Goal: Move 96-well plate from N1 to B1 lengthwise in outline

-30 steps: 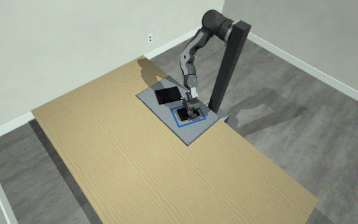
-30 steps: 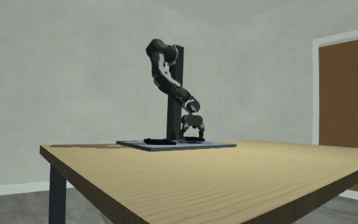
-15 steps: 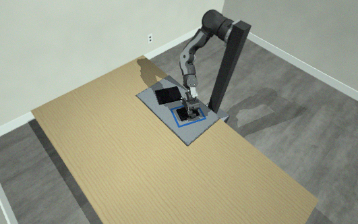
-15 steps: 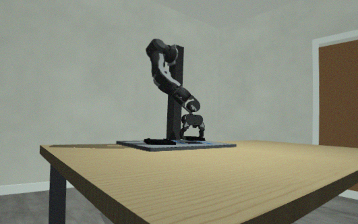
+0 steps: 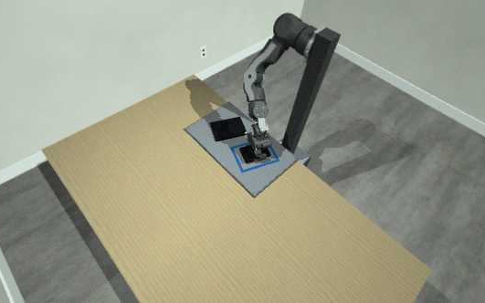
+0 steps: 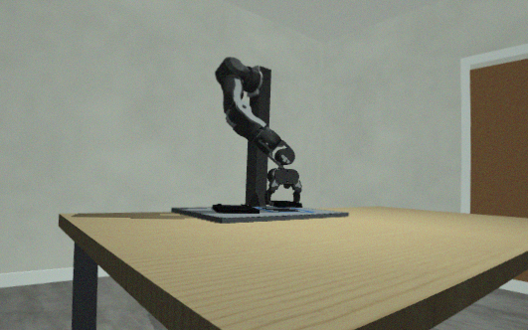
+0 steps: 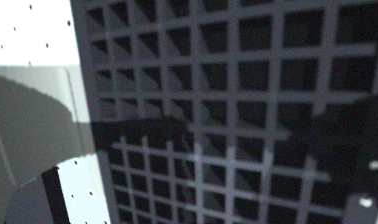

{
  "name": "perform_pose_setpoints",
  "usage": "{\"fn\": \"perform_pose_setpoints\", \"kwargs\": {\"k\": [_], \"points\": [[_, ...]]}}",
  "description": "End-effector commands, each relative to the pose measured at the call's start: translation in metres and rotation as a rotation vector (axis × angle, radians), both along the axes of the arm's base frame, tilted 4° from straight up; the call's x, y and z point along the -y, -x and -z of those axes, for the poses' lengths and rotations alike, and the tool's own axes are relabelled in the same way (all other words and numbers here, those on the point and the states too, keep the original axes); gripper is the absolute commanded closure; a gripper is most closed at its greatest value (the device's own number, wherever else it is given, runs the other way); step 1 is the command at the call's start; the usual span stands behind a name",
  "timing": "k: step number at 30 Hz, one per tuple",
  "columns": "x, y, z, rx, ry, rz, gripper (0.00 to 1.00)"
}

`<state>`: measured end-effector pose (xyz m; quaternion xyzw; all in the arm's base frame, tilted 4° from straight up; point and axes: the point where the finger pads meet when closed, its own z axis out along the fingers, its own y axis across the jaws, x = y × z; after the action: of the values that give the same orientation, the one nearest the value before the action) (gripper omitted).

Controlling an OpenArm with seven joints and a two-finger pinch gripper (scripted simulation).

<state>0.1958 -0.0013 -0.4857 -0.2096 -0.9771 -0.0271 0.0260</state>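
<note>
The long light wooden desk [image 5: 164,205] carries a flat grey rectangular deck mat [image 5: 265,180] near its far edge, and this mat is the landmark for all the rest. On the left part of the mat lies the black rectangular plate nest [image 5: 227,129], flat and low (in the exterior view it is only a thin dark slab [image 6: 235,208] on the mat).

To the right of the nest, also on the mat, is the blue taped outline [image 5: 243,169], a rectangle of thin blue tape. Inside this outline is the black 96-well plate [image 5: 247,154], with its grid of square wells turned up. From the top view the plate appears to lie within the tape. From the side it is very low over the mat, but I cannot tell if its base touches the mat or not.

The dark grey two-finger hand [image 6: 284,198] comes down on the plate from above and is clamped on it, its fingers across the plate's sides. In the wrist view the well grid [image 7: 240,100] fills almost all the picture, with a bright strip of mat at the left.

Just past the right edge of the mat stands the tall dark square post [image 5: 308,91], from whose top the jointed grey arm [image 5: 258,78] bends down over the mat.
</note>
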Motion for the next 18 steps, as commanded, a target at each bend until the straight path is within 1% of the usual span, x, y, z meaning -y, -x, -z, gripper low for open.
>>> {"fn": "perform_pose_setpoints", "kwargs": {"k": [1, 11, 18], "points": [[0.0011, 0.0013, 0.0003, -0.002, 0.006, 0.000, 1.00], [0.0011, 0.0013, 0.0003, -0.002, 0.006, 0.000, 1.00], [0.0007, -0.0013, -0.0015, 0.002, 0.003, -0.001, 1.00]]}}
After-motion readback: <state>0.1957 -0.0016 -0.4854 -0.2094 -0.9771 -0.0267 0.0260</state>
